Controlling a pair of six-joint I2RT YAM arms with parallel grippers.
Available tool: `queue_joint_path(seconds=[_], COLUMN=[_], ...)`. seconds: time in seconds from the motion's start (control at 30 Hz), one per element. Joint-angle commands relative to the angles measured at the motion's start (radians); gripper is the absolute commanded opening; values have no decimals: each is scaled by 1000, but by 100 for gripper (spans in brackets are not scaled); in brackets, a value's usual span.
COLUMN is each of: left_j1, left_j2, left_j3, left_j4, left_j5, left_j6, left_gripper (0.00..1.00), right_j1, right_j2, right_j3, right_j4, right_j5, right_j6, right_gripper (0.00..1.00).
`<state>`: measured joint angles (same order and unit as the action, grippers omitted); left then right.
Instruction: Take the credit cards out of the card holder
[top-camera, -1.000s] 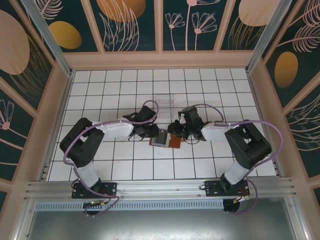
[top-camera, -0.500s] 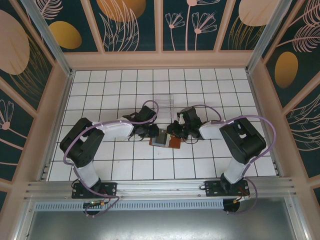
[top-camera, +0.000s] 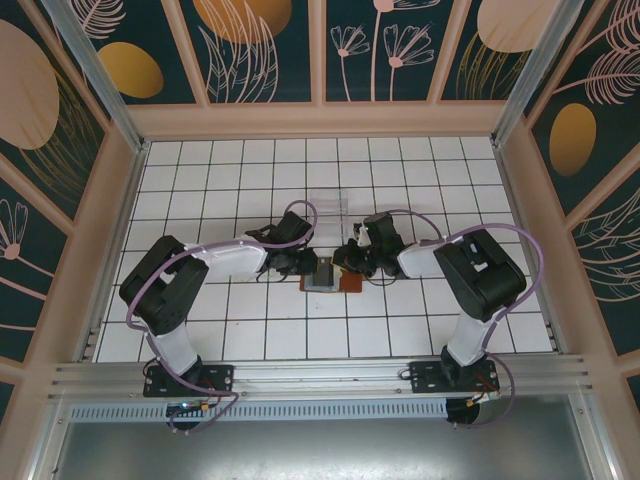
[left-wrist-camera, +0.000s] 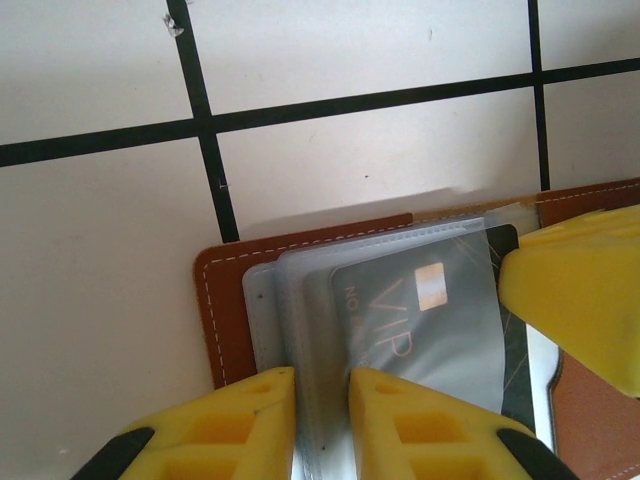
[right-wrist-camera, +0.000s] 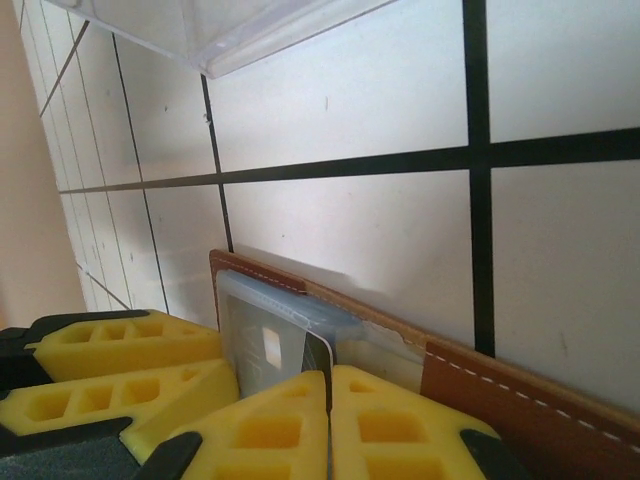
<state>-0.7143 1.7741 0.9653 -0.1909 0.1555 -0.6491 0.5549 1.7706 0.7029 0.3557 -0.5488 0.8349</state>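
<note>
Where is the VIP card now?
Left wrist view: the VIP card sits in a clear sleeve of the brown card holder, just beyond the left end effector, mid-table.

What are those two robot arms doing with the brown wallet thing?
They are trying to get a card out of it. The brown card holder lies open on the tiled table. The left gripper is clamped on its clear sleeves at one end. The right gripper is shut at the other end and seems to pinch the corner of a grey VIP card. That card sits mostly inside its sleeve, not yet pulled out.
</note>
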Motion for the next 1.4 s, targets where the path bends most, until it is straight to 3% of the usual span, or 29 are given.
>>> queue_joint_path(seconds=[0.0, 0.6, 0.9, 1.17, 1.37], left_j1=[-13, -13, -13, -12, -12], left_j2=[62, 41, 4, -46, -90], left_j3=[-32, -48, -30, 1, 52], left_j4=[-122, -124, -121, -126, -137], left_j5=[-3, -19, 3, -2, -28], left_j6=[-8, -18, -21, -28, -20], left_gripper=[23, 24, 31, 38, 40], right_j1=[5, -60, -87, -95, -94], right_j2=[-3, -165, -290, -383, -375], right_j3=[-24, -95, -82, 13, 143], right_j4=[29, -116, -231, -366, -466], right_j5=[-10, 73, 133, 181, 194], right_j6=[10, -32, -98, -292, -555], right_gripper=[6, 0, 0, 0, 0])
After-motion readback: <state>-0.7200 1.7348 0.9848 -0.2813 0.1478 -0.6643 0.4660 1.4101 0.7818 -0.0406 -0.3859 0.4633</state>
